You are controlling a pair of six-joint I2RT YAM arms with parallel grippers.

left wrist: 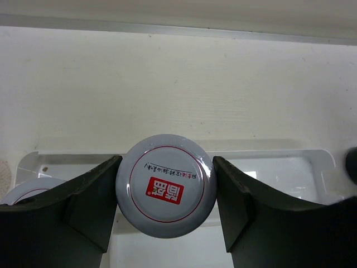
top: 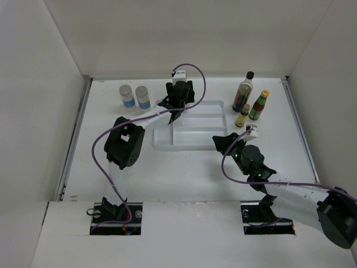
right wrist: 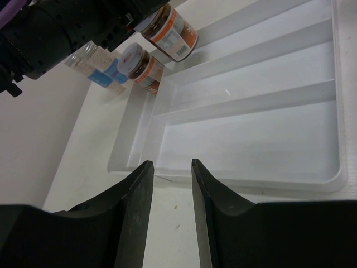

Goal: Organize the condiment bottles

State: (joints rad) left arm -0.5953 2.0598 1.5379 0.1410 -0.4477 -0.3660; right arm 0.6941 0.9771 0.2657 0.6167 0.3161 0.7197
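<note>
Top external view gave us the tray [top: 195, 134]. Our left gripper [left wrist: 165, 167] clenched a spice jar [left wrist: 165, 192] over its far left end; a second jar [right wrist: 142, 67] stood inside, just beside. Our right gripper [right wrist: 170, 173] hung near the tray, jaws slightly parted, empty. The dark bottle [top: 244, 92], red bottle [top: 259, 105] and yellow bottle [top: 242, 116] stood far right, blue jars [top: 126, 96] [top: 143, 97] far left.

The short reddish-brown spice jar [left wrist: 166, 185] has a smooth white lid with a soft sheen and a printed red label. The fingers [left wrist: 83, 206] of the left gripper [left wrist: 167, 163] look like matt black moulded plastic. The white tiered plastic tray [right wrist: 251, 128] is glossy and slightly translucent, with highlights along its ridges. The white table [top: 184, 173] is matt and faintly grainy. The two silver-lidded blue-labelled jars [top: 135, 96] seem clear-walled with metallic lids, though they are too small to be sure.
</note>
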